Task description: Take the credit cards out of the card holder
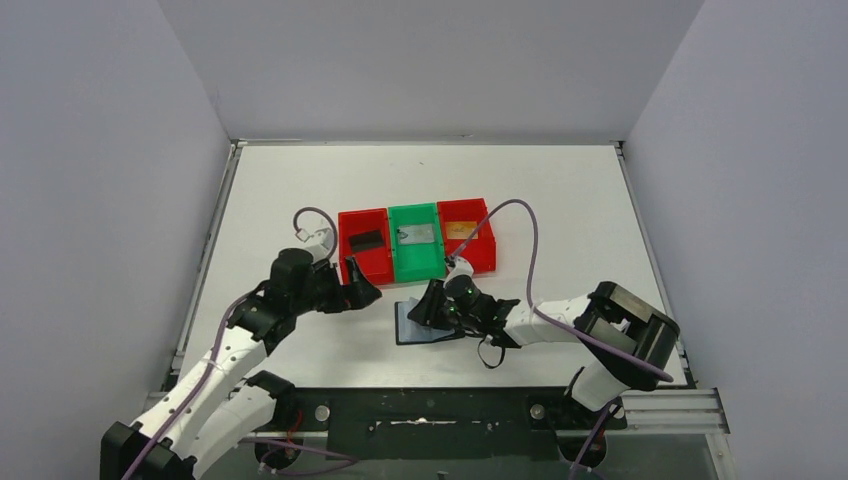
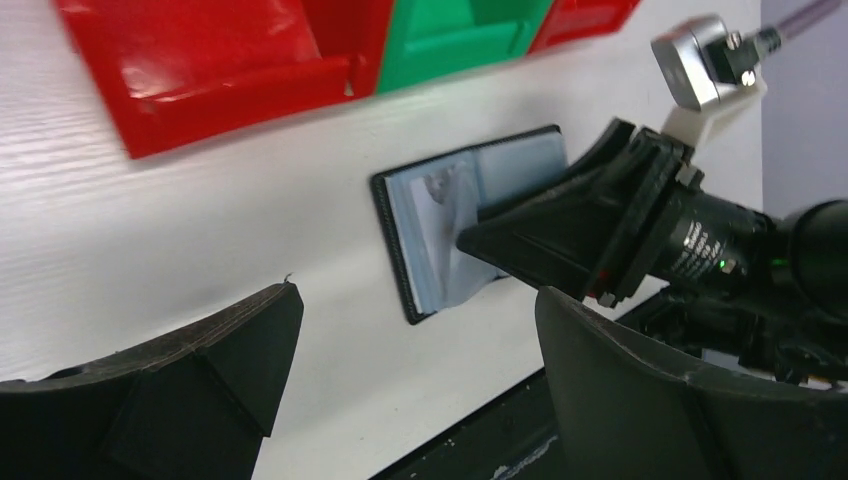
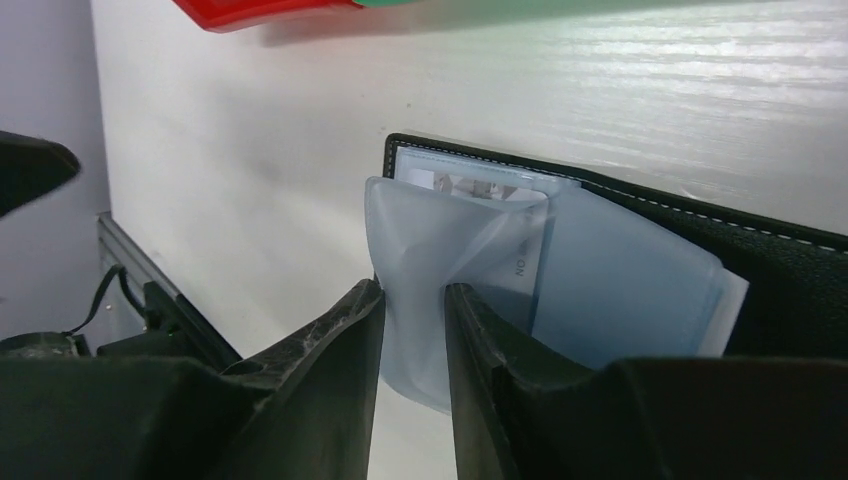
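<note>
The card holder (image 1: 412, 325) lies open on the table near the front edge, black outside with blue-grey pockets (image 2: 440, 200). My right gripper (image 1: 428, 305) reaches onto it from the right. Its jaws (image 3: 413, 290) are slightly parted at a translucent blue-grey pocket sleeve (image 3: 420, 240). A pale printed card (image 3: 520, 255) shows through a pocket. My left gripper (image 1: 362, 285) hovers open and empty left of the holder (image 2: 417, 295). A black credit card (image 1: 367, 239), a silver-grey one (image 1: 420, 235) and an orange-gold one (image 1: 460, 230) lie in the bins.
Three bins stand in a row just behind the holder: a red bin (image 1: 345, 250), a green bin (image 1: 418, 268) and another red bin (image 1: 482, 262). The table's front edge and dark base rail (image 1: 430, 410) run close below the holder. A purple cable (image 1: 520, 215) arches over the right arm.
</note>
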Controlling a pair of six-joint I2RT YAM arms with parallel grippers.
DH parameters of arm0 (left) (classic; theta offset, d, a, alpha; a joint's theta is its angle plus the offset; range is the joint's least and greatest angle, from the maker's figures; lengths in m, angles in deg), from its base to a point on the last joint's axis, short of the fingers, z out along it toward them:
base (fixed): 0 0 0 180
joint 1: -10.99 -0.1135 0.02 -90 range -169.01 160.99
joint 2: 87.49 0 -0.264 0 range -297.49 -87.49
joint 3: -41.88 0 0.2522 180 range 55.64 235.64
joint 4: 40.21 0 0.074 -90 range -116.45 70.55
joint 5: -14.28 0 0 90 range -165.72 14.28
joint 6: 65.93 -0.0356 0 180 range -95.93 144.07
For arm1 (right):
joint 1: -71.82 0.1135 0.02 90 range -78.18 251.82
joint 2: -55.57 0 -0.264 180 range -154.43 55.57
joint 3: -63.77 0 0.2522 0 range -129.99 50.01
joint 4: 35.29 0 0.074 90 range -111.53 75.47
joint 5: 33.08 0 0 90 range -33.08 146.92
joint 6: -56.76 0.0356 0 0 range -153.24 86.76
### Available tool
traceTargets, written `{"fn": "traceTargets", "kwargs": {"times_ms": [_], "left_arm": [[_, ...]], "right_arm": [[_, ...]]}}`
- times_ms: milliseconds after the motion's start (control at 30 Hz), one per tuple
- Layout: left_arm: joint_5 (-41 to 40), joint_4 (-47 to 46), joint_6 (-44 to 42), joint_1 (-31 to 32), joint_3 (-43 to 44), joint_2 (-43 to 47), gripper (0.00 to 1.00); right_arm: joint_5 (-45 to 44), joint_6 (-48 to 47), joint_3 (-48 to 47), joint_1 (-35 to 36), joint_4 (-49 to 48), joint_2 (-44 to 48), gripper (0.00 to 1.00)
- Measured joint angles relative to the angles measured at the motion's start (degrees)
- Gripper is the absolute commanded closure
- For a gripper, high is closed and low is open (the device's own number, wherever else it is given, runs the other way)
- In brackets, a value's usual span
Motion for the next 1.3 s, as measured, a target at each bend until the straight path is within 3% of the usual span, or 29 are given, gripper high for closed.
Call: {"fn": "traceTargets", "kwargs": {"times_ms": [167, 400, 767, 1300], "left_arm": [[-1.6, -2.0, 2.4, 8.0, -0.1, -1.4, 0.15], [-3.0, -7.3, 5.7, 10.4, -3.4, -3.4, 0.26], [-2.3, -19.9, 10.2, 18.3, -6.9, -11.0, 0.29], [3.1, -35.2, 12.8, 19.6, -14.2, -20.0, 0.54]], "right_arm": [[2.5, 0.2, 0.1, -0.4, -2.6, 0.0, 0.79], [2.4, 0.4, 0.3, -0.5, -2.6, 0.3, 0.78], [2.6, 1.7, 2.9, -1.4, -5.6, 2.4, 0.77], [3.9, 3.4, 3.6, -2.0, -9.1, 2.2, 0.75]]}}
